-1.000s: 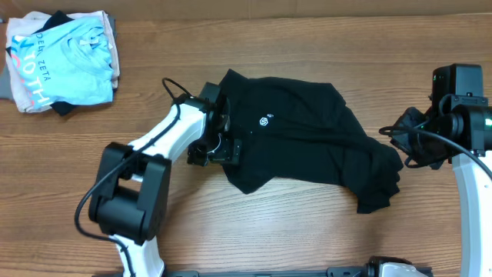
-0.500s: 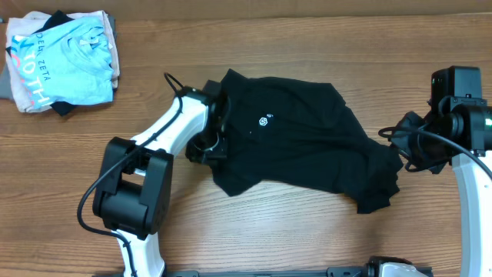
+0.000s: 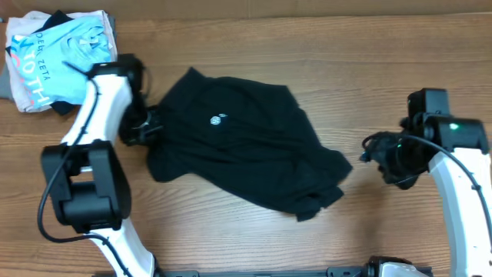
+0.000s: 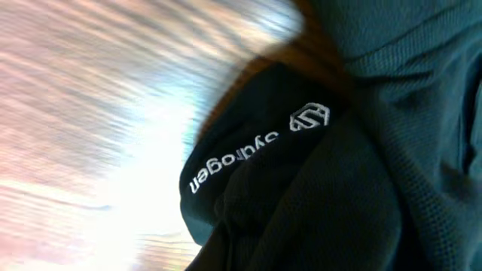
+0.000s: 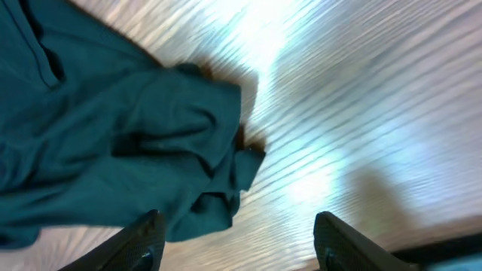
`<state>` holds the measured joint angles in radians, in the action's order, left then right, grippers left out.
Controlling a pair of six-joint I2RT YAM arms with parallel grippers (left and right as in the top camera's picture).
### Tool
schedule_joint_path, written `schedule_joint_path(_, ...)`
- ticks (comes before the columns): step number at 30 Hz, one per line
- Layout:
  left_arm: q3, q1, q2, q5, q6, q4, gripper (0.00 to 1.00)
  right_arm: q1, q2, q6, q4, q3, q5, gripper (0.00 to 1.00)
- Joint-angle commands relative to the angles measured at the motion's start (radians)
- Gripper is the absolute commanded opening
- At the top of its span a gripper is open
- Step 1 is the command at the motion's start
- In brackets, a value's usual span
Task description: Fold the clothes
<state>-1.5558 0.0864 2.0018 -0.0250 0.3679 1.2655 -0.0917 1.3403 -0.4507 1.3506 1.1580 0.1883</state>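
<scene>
The clothes, a black T-shirt (image 3: pixel 246 154) with a small white logo (image 3: pixel 217 118), lie crumpled across the middle of the wooden table. My left gripper (image 3: pixel 146 132) is at the shirt's left edge and shut on the fabric. In the left wrist view black cloth (image 4: pixel 361 188) with white lettering (image 4: pixel 233 159) fills the right part of the frame and hides the jaws. My right gripper (image 3: pixel 374 156) stands open a little right of the shirt's right end. In the right wrist view the shirt's bunched edge (image 5: pixel 113 135) lies ahead and to the left of the right gripper (image 5: pixel 241 248), whose fingers are wide apart with nothing between them.
A folded pile topped by a light blue shirt (image 3: pixel 61 58) with white lettering sits at the far left corner, close to the left arm. Bare wood (image 3: pixel 369 69) lies behind and to the right of the black shirt.
The left arm swung left, dragging the black shirt with it after shutting on its edge. The right gripper opened and shifted slightly left.
</scene>
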Motion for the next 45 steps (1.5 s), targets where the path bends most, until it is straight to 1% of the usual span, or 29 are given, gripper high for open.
schedule_joint_path(1, -0.019, 0.043, 0.01, 0.018, 0.021, 0.006, 0.04, -0.003, -0.005, 0.066, -0.062, -0.098, 0.178, 0.66)
schedule_joint_path(5, -0.02, 0.064, 0.01, 0.012, 0.021, 0.002, 0.04, 0.013, -0.003, 0.065, -0.167, -0.196, 0.201, 0.66)
schedule_joint_path(10, -0.019, 0.063, 0.01, 0.013, 0.021, 0.002, 0.05, 0.041, 0.01, 0.051, -0.35, -0.279, 0.266, 0.67)
schedule_joint_path(12, -0.019, 0.063, 0.01, 0.012, 0.021, 0.003, 0.05, 0.06, 0.035, 0.026, -0.403, -0.29, 0.266, 0.67)
schedule_joint_path(14, -0.019, 0.063, 0.01, 0.012, 0.021, 0.003, 0.07, 0.092, 0.106, -0.005, -0.466, -0.291, 0.258, 0.67)
schedule_joint_path(17, -0.019, 0.063, 0.01, 0.007, 0.021, 0.007, 0.08, 0.114, 0.198, -0.026, -0.499, -0.291, 0.246, 0.67)
schedule_joint_path(19, -0.019, 0.063, 0.01, 0.007, 0.021, 0.012, 0.09, 0.117, 0.259, -0.037, -0.501, -0.291, 0.183, 0.7)
schedule_joint_path(22, -0.019, 0.063, 0.01, 0.007, 0.016, 0.021, 0.09, 0.115, 0.322, -0.06, -0.499, -0.29, 0.111, 0.7)
schedule_joint_path(29, -0.019, 0.063, 0.01, 0.006, 0.014, 0.014, 0.12, 0.114, 0.355, -0.059, -0.543, -0.29, 0.113, 0.68)
schedule_joint_path(33, -0.019, 0.063, 0.01, 0.006, 0.013, 0.013, 0.15, 0.114, 0.355, -0.059, -0.594, -0.29, 0.13, 0.54)
schedule_joint_path(36, -0.019, 0.063, 0.01, 0.006, 0.013, 0.012, 0.16, 0.115, 0.356, -0.058, -0.634, -0.29, 0.158, 0.51)
schedule_joint_path(37, -0.019, 0.063, 0.01, 0.006, 0.013, 0.013, 0.17, 0.117, 0.356, -0.059, -0.643, -0.29, 0.162, 0.47)
schedule_joint_path(38, -0.019, 0.063, 0.01, 0.006, 0.013, 0.012, 0.17, 0.12, 0.356, -0.059, -0.651, -0.29, 0.165, 0.42)
schedule_joint_path(43, -0.019, 0.063, 0.01, 0.006, 0.013, 0.012, 0.18, 0.13, 0.356, -0.075, -0.673, -0.289, 0.164, 0.04)
schedule_joint_path(45, -0.019, 0.063, 0.01, 0.006, 0.013, 0.012, 0.18, 0.123, 0.355, -0.074, -0.685, -0.272, 0.16, 0.04)
